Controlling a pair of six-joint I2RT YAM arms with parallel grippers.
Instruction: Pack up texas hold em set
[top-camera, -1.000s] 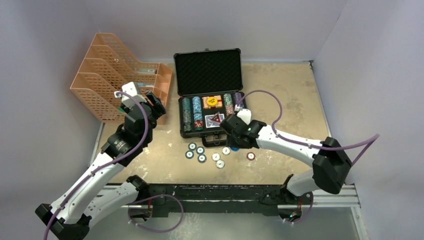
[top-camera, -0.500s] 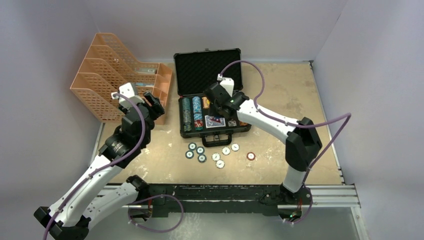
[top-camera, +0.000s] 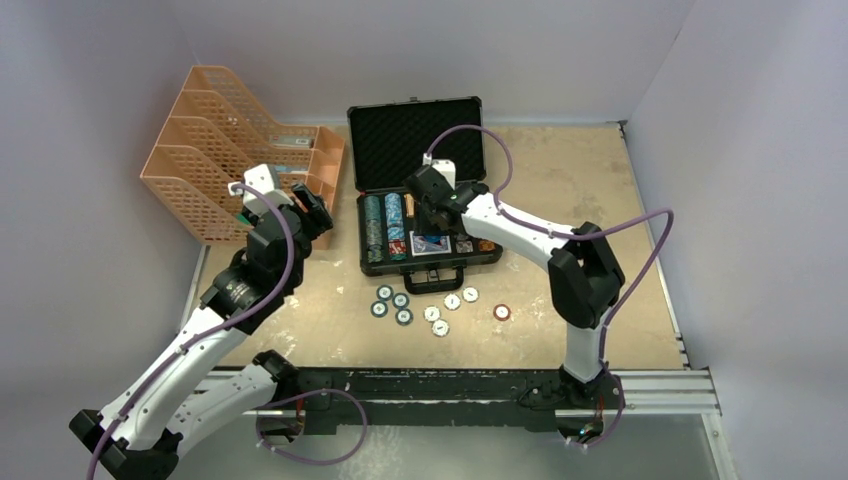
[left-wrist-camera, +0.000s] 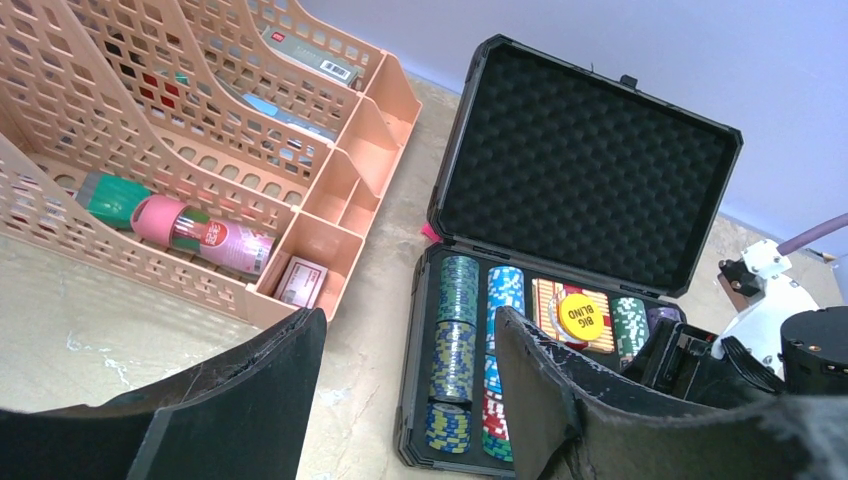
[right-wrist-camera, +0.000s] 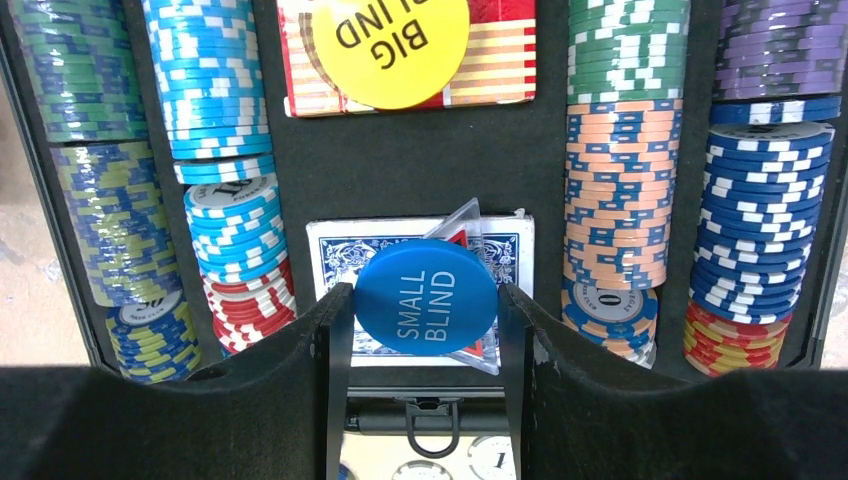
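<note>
The black case (top-camera: 415, 112) lies open with its foam lid up; it also shows in the left wrist view (left-wrist-camera: 590, 160). Rows of poker chips (right-wrist-camera: 210, 90) fill its slots beside a yellow BIG BLIND disc (right-wrist-camera: 385, 40) and the blue-white card deck (right-wrist-camera: 335, 250). My right gripper (right-wrist-camera: 426, 312) is shut on a blue SMALL BLIND disc (right-wrist-camera: 426, 297) and holds it over the deck, above the case's middle (top-camera: 432, 215). Several loose chips (top-camera: 425, 305) lie on the table in front of the case. My left gripper (left-wrist-camera: 410, 360) (top-camera: 310, 210) is open and empty, left of the case.
An orange mesh file organiser (top-camera: 230, 150) stands at the back left, holding small boxes and a pink bottle (left-wrist-camera: 200, 228). A single red chip (top-camera: 501, 312) lies right of the loose group. The case handle (right-wrist-camera: 430, 425) shows below the right fingers.
My right arm has swung from the table at the case's front right corner up and left over the case's middle. The left arm has barely moved.
</note>
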